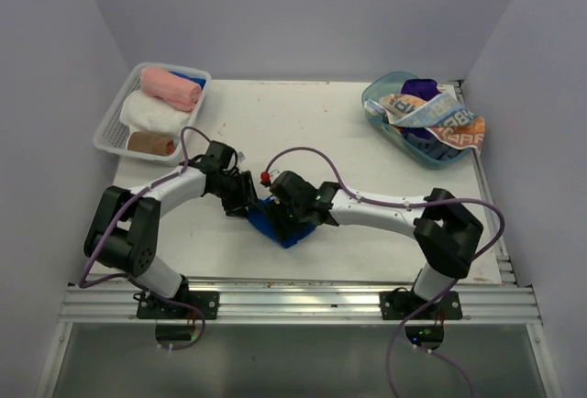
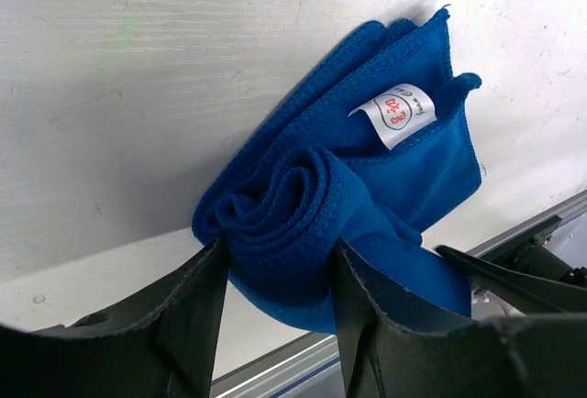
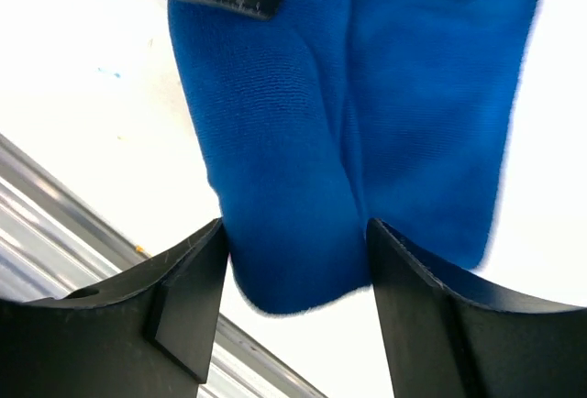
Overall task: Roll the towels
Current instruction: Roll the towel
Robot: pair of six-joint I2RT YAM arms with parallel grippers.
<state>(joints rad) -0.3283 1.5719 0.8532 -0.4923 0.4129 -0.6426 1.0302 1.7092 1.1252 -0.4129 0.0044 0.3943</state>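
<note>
Fingers (image 2: 193, 311) of the left gripper (image 2: 280, 249) pinch the rolled end of the blue towel (image 2: 422, 173), loose tail beyond the tips. The right gripper (image 3: 295, 231) straddles a folded edge of it; clamped or merely touching, I cannot tell. A sideways tug there could unwind the coil.

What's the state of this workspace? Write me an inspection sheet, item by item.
Surface: white table, faint marks.
Job's things: blue towel part-rolled toward the near edge; rolled towels in the basket; loose towels in the tub.
Clutter: nothing seen.
Grippers: left gripper closed on the roll's end; right gripper open astride the roll's other end.
Cables: purple cables loop over both arms.
Surroundings: pale walls, metal rail in front.
</note>
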